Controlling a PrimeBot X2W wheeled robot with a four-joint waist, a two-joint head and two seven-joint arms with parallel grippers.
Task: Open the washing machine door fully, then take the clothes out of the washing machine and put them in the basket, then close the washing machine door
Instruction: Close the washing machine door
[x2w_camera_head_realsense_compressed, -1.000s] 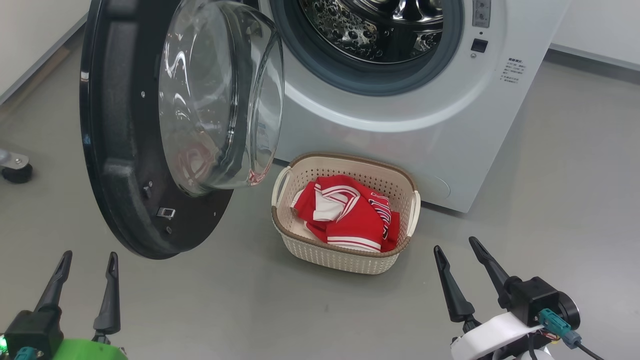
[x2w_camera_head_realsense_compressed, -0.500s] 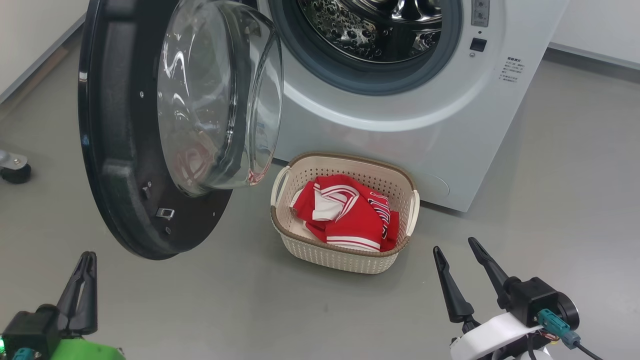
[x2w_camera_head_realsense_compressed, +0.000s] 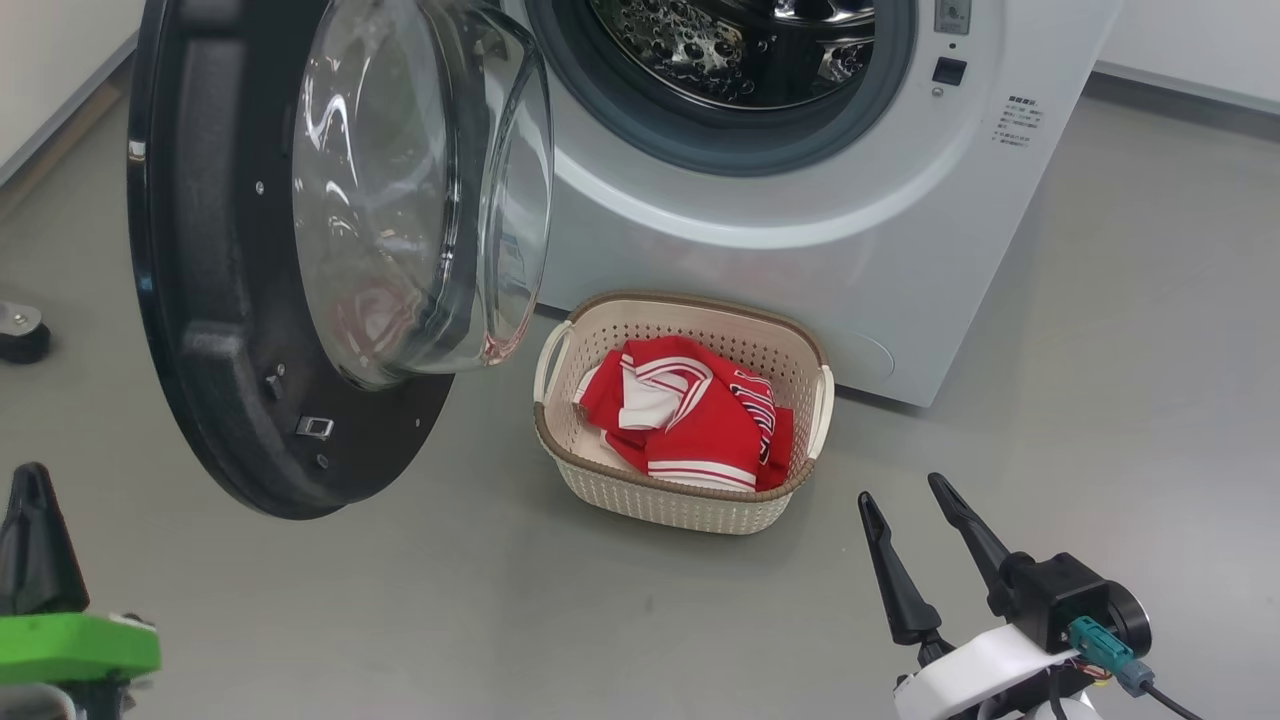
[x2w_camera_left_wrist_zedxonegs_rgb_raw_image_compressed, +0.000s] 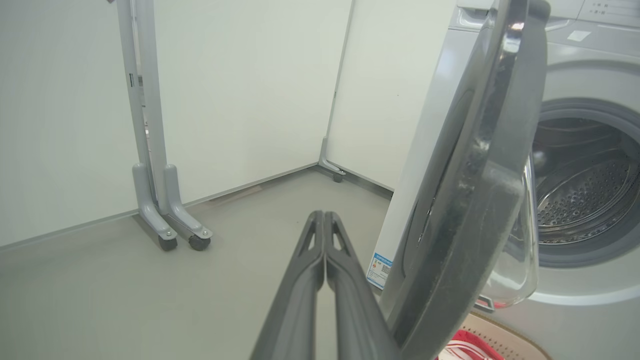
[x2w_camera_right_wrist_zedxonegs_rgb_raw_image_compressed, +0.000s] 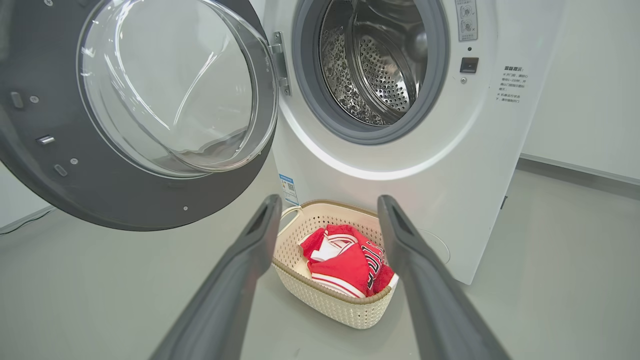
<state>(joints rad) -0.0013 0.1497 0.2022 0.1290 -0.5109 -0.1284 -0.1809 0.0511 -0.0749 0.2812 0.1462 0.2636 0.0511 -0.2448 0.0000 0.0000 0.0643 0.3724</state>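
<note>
One washing machine (x2w_camera_head_realsense_compressed: 750, 235), one door (x2w_camera_head_realsense_compressed: 190, 250), one basket (x2w_camera_head_realsense_compressed: 660, 505), one clothes heap (x2w_camera_head_realsense_compressed: 700, 430), one left end effector (x2w_camera_left_wrist_zedxonegs_rgb_raw_image_compressed: 322, 215), one right end effector (x2w_camera_head_realsense_compressed: 900, 489).

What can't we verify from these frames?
- Head view: drum upper part cut off by top edge.
- Right wrist view: drum's front floor hidden behind grey gasket.
- Head view: printed label on washing machine too small to read.
- Head view: basket floor hidden under the clothes.

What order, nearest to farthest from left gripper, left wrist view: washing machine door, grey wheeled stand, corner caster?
1. washing machine door, close at right.
2. grey wheeled stand, left, by the wall.
3. corner caster, far back, centre.
</note>
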